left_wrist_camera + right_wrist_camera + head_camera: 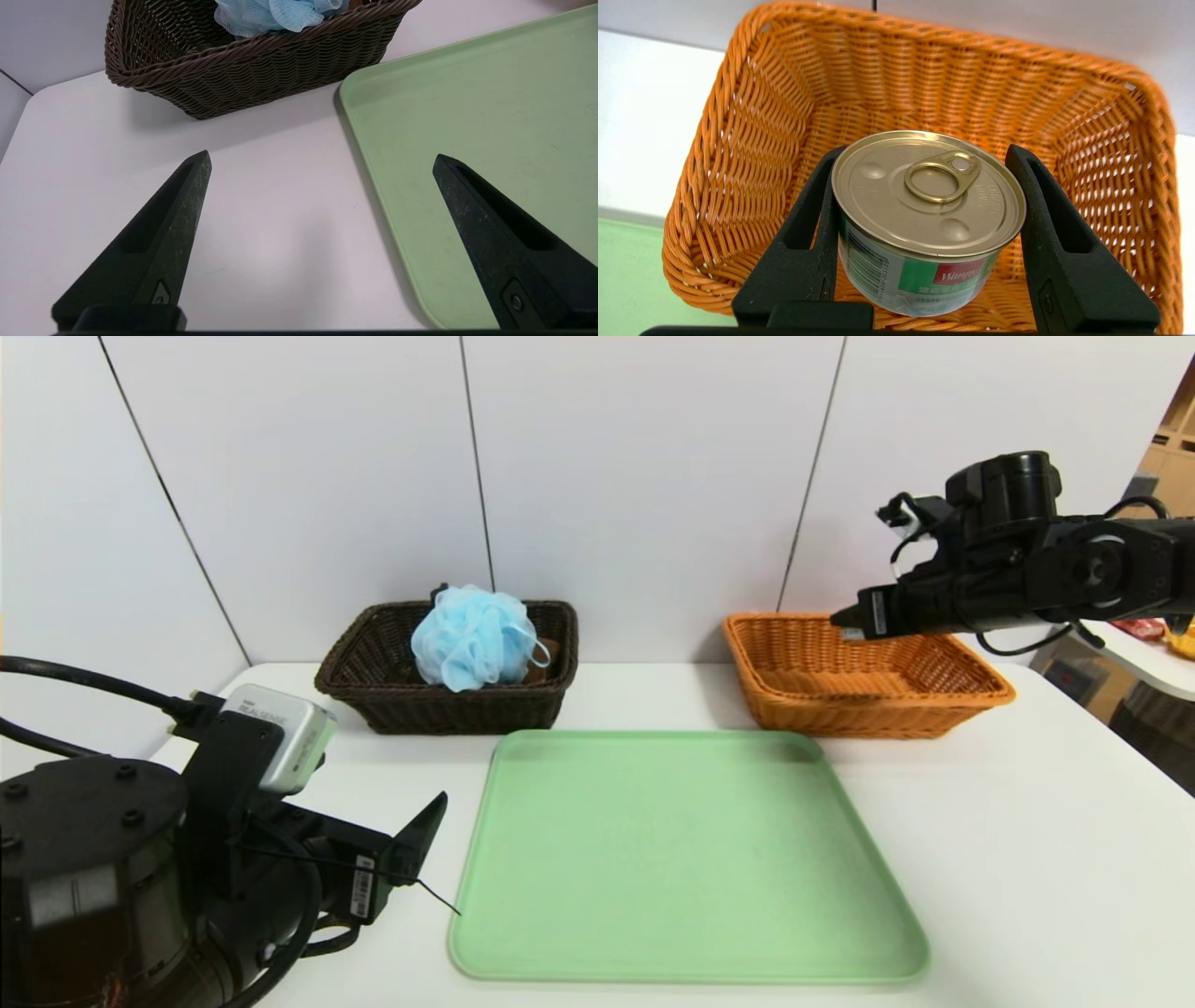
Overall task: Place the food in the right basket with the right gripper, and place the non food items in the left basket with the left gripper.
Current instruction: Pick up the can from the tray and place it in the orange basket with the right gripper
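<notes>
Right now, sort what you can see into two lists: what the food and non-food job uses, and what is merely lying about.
Part of the job:
- can, held over the orange basket
- right gripper
- left gripper, open
- dark basket
- pouf, in the dark basket

Not named in the job:
- green tray

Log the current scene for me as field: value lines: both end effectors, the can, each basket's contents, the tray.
right end effector: shut on the can, above the orange basket
can: tin can with pull-ring lid, held, not yet released
orange basket contents: none visible
left end effector: open, holding nothing, near the left edge of the tray
dark basket contents: blue bath pouf, a brown item and a black item, both mostly hidden
green tray: bare
</notes>
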